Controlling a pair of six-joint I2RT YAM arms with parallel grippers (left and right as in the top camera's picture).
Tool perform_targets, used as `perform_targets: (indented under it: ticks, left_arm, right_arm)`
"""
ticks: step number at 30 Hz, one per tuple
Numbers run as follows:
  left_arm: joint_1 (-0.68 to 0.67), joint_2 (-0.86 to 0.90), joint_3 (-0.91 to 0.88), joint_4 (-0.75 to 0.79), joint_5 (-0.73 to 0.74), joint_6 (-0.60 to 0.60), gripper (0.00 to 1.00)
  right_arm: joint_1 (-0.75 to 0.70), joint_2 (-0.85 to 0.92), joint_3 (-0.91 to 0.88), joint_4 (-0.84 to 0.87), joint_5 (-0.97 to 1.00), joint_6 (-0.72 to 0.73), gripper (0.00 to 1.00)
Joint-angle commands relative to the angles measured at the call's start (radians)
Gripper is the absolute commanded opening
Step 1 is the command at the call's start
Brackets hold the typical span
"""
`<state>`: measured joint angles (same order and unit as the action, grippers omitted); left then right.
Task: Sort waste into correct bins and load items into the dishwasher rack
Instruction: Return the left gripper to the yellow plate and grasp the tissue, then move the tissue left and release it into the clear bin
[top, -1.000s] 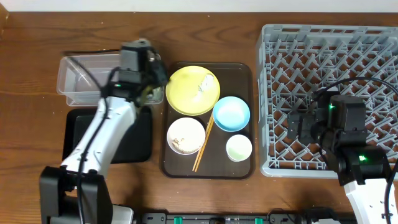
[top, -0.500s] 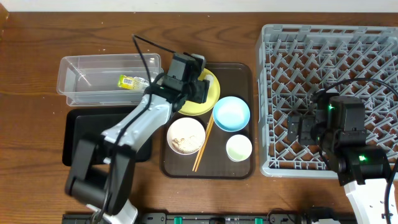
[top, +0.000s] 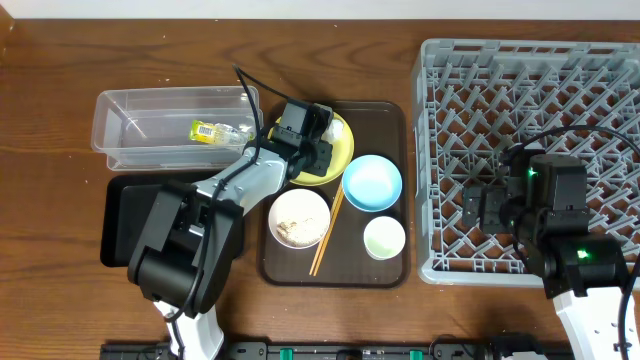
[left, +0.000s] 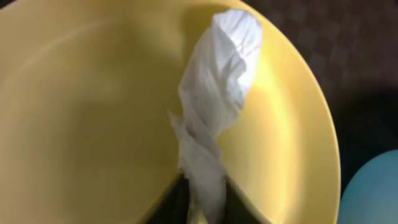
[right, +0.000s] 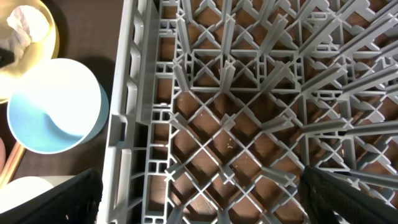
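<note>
My left gripper is low over the round yellow plate and is shut on a crumpled white paper scrap that lies on the plate. The green-and-yellow wrapper lies in the clear tub. The black tray sits in front of the tub. The light blue bowl, the white bowl with rice scraps, the small cup and the chopsticks rest on the brown serving tray. My right gripper is open and empty above the grey rack.
The rack holds only its upright pegs in the right wrist view, with the blue bowl just left of its wall. The left arm stretches across the black tray and the tub's near corner. Bare wooden table surrounds everything.
My left arm swung right from the clear tub to the yellow plate, leaving the wrapper in the tub, and now grips the white paper. The right arm has not moved.
</note>
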<state>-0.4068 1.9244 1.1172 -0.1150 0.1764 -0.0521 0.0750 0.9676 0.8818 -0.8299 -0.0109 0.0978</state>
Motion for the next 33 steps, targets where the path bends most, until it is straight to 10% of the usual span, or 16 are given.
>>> perform_targets:
  ticks: [1,19,33]
  left_arm:
    - [0.002,-0.003,0.018,0.000,-0.008,0.010,0.06]
    - [0.029,-0.401,0.018,-0.071,-0.290,-0.039,0.06]
    - [0.328,-0.454,0.014,-0.164,-0.346,-0.085,0.07]
  right_arm:
    - [-0.013,0.000,0.021,-0.003,-0.005,-0.009,0.99]
    - [-0.013,0.000,0.021,-0.013,-0.005,-0.009,0.99]
    - [-0.013,0.000,0.021,-0.012,-0.005,-0.009,0.99]
